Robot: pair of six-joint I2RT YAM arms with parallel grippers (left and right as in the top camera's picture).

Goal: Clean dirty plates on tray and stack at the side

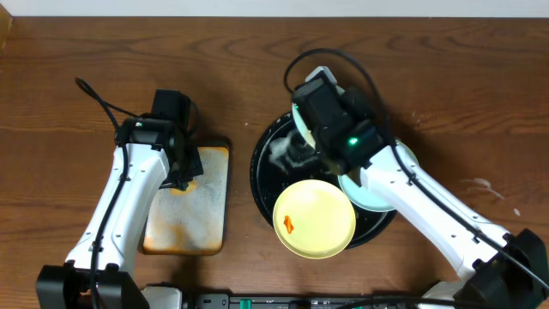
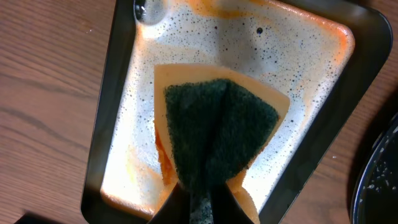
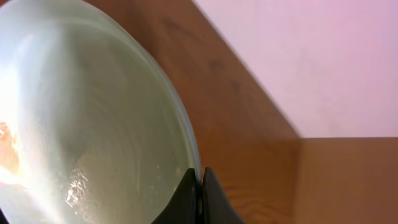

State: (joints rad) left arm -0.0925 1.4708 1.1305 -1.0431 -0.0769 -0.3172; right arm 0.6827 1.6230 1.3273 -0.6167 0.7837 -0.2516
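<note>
The black round tray (image 1: 264, 184) sits right of the table's centre. A pale yellow plate (image 1: 314, 218) with a small orange smear (image 1: 289, 225) lies on its near part. A pale blue-green plate (image 1: 380, 190) lies at its right side, partly under my right arm. My right gripper (image 3: 201, 180) is shut on the rim of another pale blue-green plate (image 3: 93, 124), held tilted above the tray's far side; an orange smear (image 3: 7, 152) shows at its left. My left gripper (image 2: 199, 202) is shut on a sponge (image 2: 217, 124), green scouring side towards the camera, over the metal tray (image 2: 292, 56).
The rectangular rust-stained metal tray (image 1: 184, 232) lies left of the black tray with a narrow strip of wood between them. Small dark specks cover its floor. Bare wooden table (image 1: 446, 77) runs along the back and far right. Cables trail behind both arms.
</note>
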